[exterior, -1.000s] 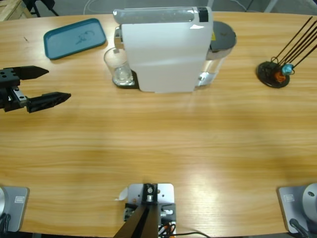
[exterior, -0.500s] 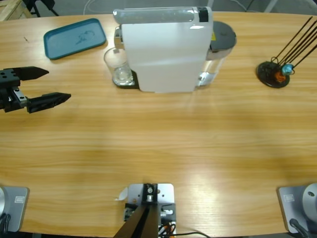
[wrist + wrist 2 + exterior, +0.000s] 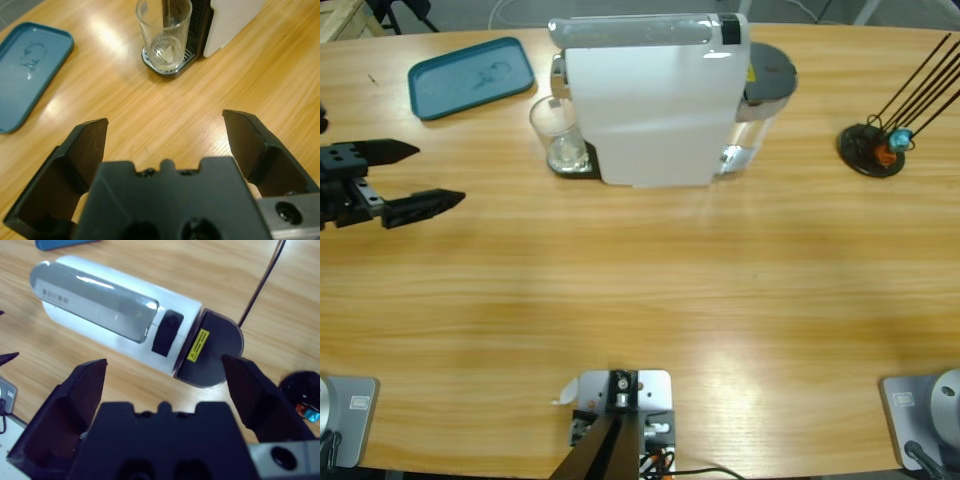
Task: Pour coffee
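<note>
From above, the left gripper (image 3: 425, 178) hovers over the long wooden table (image 3: 650, 280), jaws apart and empty; ahead of it a clear drinking glass (image 3: 558, 135) stands at the white boxy coffee machine (image 3: 655, 95). The left wrist view shows that glass beyond the spread jaws, a flat teal tray (image 3: 27, 70) off to one side; no coffee is discernible in it. The right gripper (image 3: 162, 377), jaws wide, hangs above the machine's top.

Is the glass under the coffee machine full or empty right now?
Empty, or nearly so: the glass stands upright on the drip tray, clear to its bottom, no dark liquid visible.
</note>
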Controlling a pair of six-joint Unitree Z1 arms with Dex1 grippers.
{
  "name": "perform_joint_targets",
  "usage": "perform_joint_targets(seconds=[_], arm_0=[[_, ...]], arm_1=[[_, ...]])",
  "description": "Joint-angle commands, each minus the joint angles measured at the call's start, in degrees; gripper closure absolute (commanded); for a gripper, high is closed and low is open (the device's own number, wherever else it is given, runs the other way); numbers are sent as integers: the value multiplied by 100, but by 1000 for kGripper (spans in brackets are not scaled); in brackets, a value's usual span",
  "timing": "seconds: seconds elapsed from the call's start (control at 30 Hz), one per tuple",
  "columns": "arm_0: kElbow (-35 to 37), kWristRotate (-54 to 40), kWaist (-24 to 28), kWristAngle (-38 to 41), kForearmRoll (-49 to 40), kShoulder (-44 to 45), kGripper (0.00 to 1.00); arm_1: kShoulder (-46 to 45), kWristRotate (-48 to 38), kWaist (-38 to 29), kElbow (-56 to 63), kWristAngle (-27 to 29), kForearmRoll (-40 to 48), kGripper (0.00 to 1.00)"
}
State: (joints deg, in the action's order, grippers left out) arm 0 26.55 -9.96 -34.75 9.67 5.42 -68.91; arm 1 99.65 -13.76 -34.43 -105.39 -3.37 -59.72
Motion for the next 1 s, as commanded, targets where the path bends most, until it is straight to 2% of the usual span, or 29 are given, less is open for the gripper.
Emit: perform_joint_targets(seconds=[0.03,0.2,0.4,0.53,0.63,0.73,1.0], arm_0=[[-299,-16,-85,-17,113,-35,0],[-327,-50,-85,-61,126,-45,0],[-347,170,-85,-70,135,151,0],[-361,158,-71,-114,171,176,0],[-340,117,130,-68,507,118,0],[-232,87,135,252,795,-19,0],[-194,100,135,378,899,-342,0]], arm_1=[[-2036,393,-55,3275,-112,1379,0],[-3324,664,-72,5350,-482,2877,0],[-4196,808,-85,7025,-896,4139,0],[-4249,805,-81,7130,-764,4302,0],[-4045,754,-81,7120,-751,4302,0],[-3865,708,-81,7099,-711,4302,0],[-3734,664,-81,7081,-621,4302,0]])
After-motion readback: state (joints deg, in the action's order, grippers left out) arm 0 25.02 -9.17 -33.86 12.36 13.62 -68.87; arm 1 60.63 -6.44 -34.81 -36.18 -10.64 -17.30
